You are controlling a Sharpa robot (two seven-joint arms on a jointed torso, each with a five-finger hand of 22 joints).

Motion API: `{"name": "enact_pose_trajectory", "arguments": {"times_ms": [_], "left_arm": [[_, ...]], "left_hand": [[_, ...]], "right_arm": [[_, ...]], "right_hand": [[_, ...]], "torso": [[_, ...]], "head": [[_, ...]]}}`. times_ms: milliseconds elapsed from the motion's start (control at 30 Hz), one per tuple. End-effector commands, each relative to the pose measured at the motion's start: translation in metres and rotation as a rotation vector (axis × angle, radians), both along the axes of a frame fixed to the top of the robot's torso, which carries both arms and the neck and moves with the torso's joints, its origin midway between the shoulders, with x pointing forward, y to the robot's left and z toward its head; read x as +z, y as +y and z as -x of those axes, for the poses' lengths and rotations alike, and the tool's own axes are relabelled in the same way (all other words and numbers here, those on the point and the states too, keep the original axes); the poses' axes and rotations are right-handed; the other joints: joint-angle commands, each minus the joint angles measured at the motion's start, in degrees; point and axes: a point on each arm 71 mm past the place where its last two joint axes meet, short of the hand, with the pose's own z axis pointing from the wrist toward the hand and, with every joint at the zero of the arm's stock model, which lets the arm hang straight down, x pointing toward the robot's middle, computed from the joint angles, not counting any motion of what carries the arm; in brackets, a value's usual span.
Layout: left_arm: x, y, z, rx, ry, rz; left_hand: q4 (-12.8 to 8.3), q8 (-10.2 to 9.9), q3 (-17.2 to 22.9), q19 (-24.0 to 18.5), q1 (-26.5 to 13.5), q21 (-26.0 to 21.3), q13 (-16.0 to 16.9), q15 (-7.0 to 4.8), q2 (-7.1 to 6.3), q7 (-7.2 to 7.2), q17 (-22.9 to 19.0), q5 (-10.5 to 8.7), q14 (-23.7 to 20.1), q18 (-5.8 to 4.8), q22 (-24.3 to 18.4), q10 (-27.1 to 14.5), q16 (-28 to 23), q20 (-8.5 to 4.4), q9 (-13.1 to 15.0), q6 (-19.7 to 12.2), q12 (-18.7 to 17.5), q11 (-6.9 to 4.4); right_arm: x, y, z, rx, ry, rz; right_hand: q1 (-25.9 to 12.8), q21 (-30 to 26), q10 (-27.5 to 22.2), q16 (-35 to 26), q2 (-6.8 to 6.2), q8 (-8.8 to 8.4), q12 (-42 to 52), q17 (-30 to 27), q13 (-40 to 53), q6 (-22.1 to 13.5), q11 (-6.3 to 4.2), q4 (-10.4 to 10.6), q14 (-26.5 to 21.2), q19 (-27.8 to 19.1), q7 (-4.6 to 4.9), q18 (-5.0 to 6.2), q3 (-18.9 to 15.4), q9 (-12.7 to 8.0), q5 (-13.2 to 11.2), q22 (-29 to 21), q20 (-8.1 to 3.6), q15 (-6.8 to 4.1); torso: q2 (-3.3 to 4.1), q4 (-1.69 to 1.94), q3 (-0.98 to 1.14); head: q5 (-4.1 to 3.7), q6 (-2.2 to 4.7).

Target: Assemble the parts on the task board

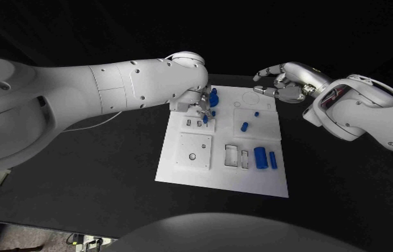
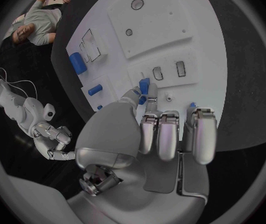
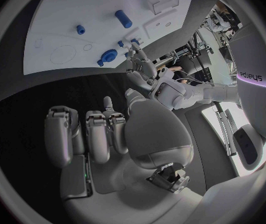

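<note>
Board [image 1: 184, 169], white, lies mid-desk [image 1: 98, 195]. Nearest the robot on the board: a raised plate with two holes [image 1: 195, 150], both unfilled; beside it two rectangular slots [image 1: 238, 156], both unfilled; beside those a thick blue cylinder [image 1: 260, 157] and a thin blue bar [image 1: 272, 159], lying loose on the board, not yet seated. Farther along the board: a short blue peg [image 1: 244, 126] lying loose, and a small blue stud [image 1: 256, 114] beyond it. Over the board's far left part, the left hand [image 1: 196, 105] reaches down; the left wrist view shows a small blue part [image 2: 144, 87] pinched at its fingers [image 2: 137, 95], just by two small sockets [image 2: 169, 70], so an insertion is judged to be in hand; whether the part touches the board cannot be told. Just beyond the left hand, a larger blue piece [image 1: 213, 97] stands on the board. At the board's far right corner, the right hand [image 1: 285, 82] hovers off the board, fingers loosely curled and apart, holding nothing. Progress, as a judgement: early; most parts lie loose, and most recesses remain to be filled.
</note>
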Motion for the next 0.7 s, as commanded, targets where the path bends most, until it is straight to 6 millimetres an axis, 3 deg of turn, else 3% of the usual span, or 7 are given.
{"name": "enact_pose_trajectory", "arguments": {"times_ms": [33,500,700], "left_arm": [[0.001,0.000,0.001,-0.016,-0.021,-0.007],[0.008,0.016,0.007,-0.013,-0.057,0.001],[0.008,0.023,0.009,-0.001,-0.056,0.011]], "left_hand": [[-0.1,0.3,0.8,6.2,-0.5,0.1,15.1,-0.38,-0.51,-0.63,15.1,-0.20,6.0,-0.86,15.1,5.7,0.1,-0.44,0.6,1.1,0.0,-0.34],[-0.2,0.7,3.3,6.2,-2.7,0.1,15.1,-0.56,-1.17,-0.72,15.1,-0.60,6.0,-0.86,15.1,5.7,0.1,-0.66,2.3,1.0,0.0,-0.48],[0.0,0.6,3.9,6.2,-3.5,0.1,15.1,-0.58,-1.30,-0.69,15.1,-0.91,6.0,-0.86,15.1,5.7,0.1,-0.69,2.7,0.9,0.0,-0.48]], "right_arm": [[-0.001,0.000,0.000,0.006,0.007,0.009],[-0.003,-0.003,0.000,-0.001,0.011,0.013],[-0.005,-0.003,0.000,-0.002,0.015,0.014]], "right_hand": [[0.6,-0.5,5.9,0.2,-0.19,-0.02,0.1,15.1,14.9,0.6,0.42,-0.4,6.0,-0.6,0.01,0.74,0.0,0.1,0.0,11.9,0.10,0.26],[0.6,-0.6,5.9,0.2,-0.23,-0.04,0.1,15.1,14.9,0.6,0.42,-0.4,6.0,-0.6,0.01,0.76,0.0,0.1,-0.1,11.9,0.10,0.27],[0.6,-0.6,5.9,0.2,-0.24,-0.05,0.1,15.1,14.9,0.6,0.42,-0.4,6.0,-0.6,0.01,0.76,0.0,0.1,-0.1,11.9,0.10,0.27]], "torso": [[-0.01,-0.01,0.01],[-0.13,0.07,0.10],[-0.01,0.04,0.01]], "head": [[-0.03,0.01],[0.03,0.01],[0.04,0.01]]}}
